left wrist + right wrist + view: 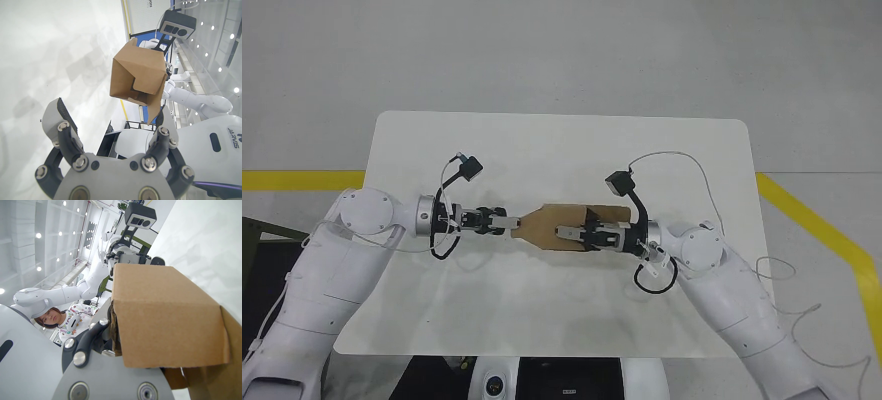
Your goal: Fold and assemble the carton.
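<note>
A brown cardboard carton (567, 222) hangs above the middle of the white table (542, 150), partly formed into a box. My right gripper (575, 234) is shut on its wall from the right side. In the right wrist view the carton (166, 321) hides most of that gripper, and one finger (105, 313) shows beside its edge. My left gripper (111, 115) is open just left of the carton (138, 75). The end facing it is open, with its flaps loose. One long flap (154, 109) hangs close to a left fingertip (164, 118).
The table has bare room on all sides of the carton. Its front edge (532, 352) lies near the robot. Yellow floor tape (292, 180) runs past the left and right sides of the table.
</note>
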Action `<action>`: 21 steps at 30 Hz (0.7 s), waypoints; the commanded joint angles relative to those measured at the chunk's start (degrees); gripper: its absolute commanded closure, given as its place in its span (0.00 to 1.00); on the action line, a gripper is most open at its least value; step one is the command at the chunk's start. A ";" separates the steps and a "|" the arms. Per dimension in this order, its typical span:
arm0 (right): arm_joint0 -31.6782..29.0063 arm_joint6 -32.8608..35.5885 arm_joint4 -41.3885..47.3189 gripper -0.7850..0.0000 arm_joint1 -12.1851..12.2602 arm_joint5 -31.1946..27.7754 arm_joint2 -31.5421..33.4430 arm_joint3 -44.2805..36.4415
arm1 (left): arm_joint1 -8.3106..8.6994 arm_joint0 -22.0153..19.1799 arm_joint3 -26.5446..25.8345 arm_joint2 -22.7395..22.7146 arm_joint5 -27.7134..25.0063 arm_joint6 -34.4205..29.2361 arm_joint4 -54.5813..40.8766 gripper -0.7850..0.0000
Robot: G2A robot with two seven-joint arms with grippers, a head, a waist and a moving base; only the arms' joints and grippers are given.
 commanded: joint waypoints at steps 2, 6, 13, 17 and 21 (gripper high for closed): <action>0.26 0.21 0.50 1.00 -0.06 -0.24 -0.21 -0.32 | -0.01 0.00 0.37 0.13 0.31 0.12 0.37 0.00; 0.73 0.47 1.28 1.00 -0.29 -0.60 -1.05 -0.68 | -0.03 0.04 0.88 0.30 0.74 0.28 0.78 0.00; 2.13 0.29 2.90 1.00 -1.09 -1.51 -3.53 -0.22 | -0.08 0.07 0.96 0.81 1.11 -0.06 1.27 0.00; 3.14 0.01 3.51 1.00 -1.58 -2.10 -4.80 0.68 | -0.12 0.26 0.40 1.05 1.07 -0.37 0.97 0.00; 4.04 -0.14 3.89 1.00 -1.99 -2.55 -5.70 1.49 | -0.13 0.33 0.17 1.05 0.99 -0.57 0.74 0.00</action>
